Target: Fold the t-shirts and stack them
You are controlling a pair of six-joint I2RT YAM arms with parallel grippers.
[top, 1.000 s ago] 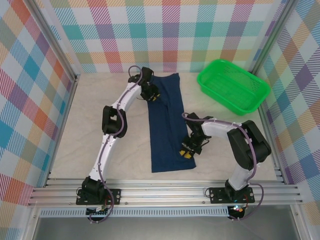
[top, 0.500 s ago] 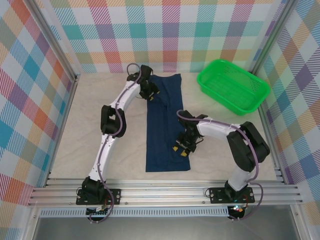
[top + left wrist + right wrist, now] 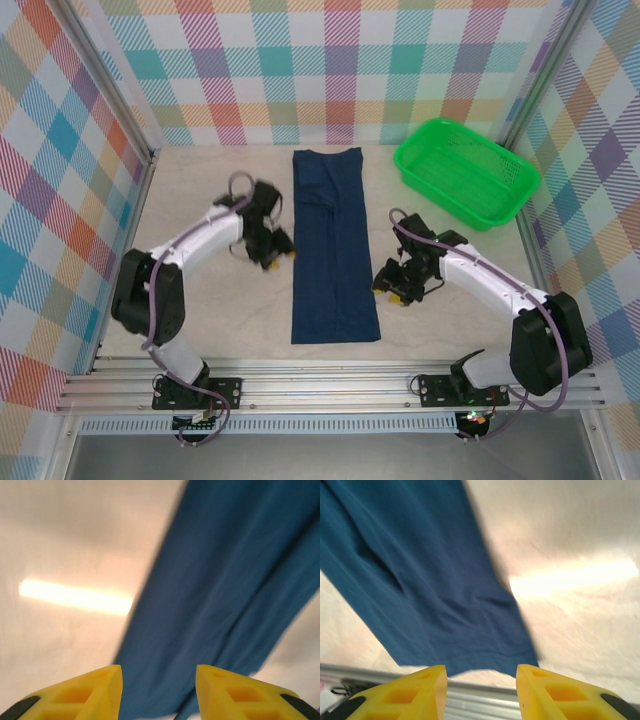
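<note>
Left claw (image 3: 272, 256) and right claw (image 3: 392, 291) have drawn off the shirt (image 3: 335, 250), a folded strip on the desk (image 3: 225, 320) lying just right of the former, left of the latter; both claws released, empty.

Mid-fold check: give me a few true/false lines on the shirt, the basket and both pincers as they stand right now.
1. The t-shirt lies as one long narrow strip down the middle of the table. True.
2. The left pincer is clamped on the shirt's edge. False: its jaws are apart with nothing between them, and it sits at the strip's left side.
3. The right pincer is open and sits off the strip's right side. True.
4. The green basket holds a folded shirt. False: it is empty, at the far right of the table.
</note>
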